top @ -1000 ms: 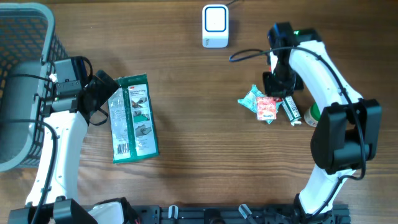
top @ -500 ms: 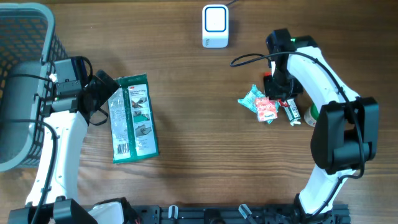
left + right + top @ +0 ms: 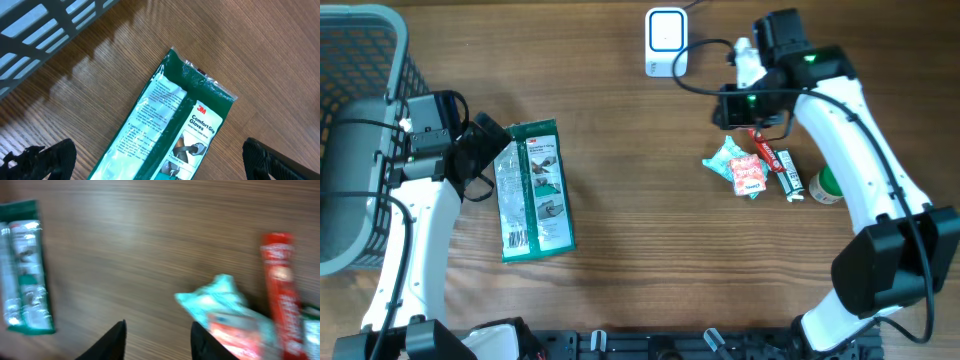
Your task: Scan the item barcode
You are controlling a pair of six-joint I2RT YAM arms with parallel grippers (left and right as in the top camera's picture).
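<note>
Risk: with my right end effector [image 3: 157,342] and left end effector [image 3: 160,157] both released and empty, I may lift two packets from the overlapping packet pile [image 3: 740,168].

left arm [image 3: 420,235], right arm [image 3: 850,120]: white shells, blk joints, blk cables [image 3: 698,88], blk fingers [image 3: 112,340], green LED [image 3: 807,57]

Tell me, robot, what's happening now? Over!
Left tool open, by gloves pack. Right tool open, empty, near snacks. No item at scanner.
</note>
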